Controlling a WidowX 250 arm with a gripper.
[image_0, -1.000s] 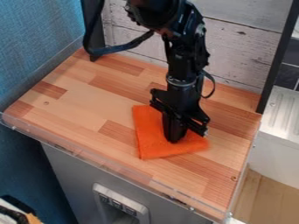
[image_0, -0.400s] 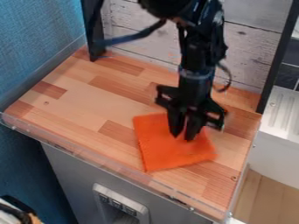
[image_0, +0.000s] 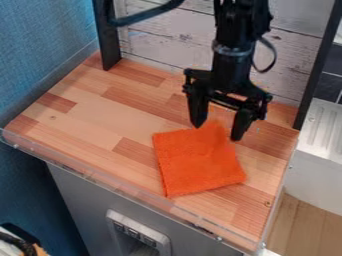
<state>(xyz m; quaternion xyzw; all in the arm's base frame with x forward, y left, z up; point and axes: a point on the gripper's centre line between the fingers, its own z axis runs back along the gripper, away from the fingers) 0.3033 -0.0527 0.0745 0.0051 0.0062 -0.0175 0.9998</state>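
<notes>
The black gripper (image_0: 217, 133) hangs from the top edge over the right-centre of the wooden counter, its two fingers spread apart with nothing held between them. Just in front of and below it lies an orange cloth (image_0: 199, 162), roughly square, flat over most of its area. The cloth's back corner rises to a peak close to the gap between the fingertips; whether a finger touches it, I cannot tell.
The wooden counter (image_0: 93, 122) has a clear raised lip (image_0: 120, 186) along its front. A whitewashed plank wall (image_0: 160, 42) stands behind, between black posts. Blue wall lies left, a white ribbed surface (image_0: 322, 130) right.
The gripper has opened, let go of the cloth and risen up and to the right. The cloth now sits slightly lower and farther right than at first.
</notes>
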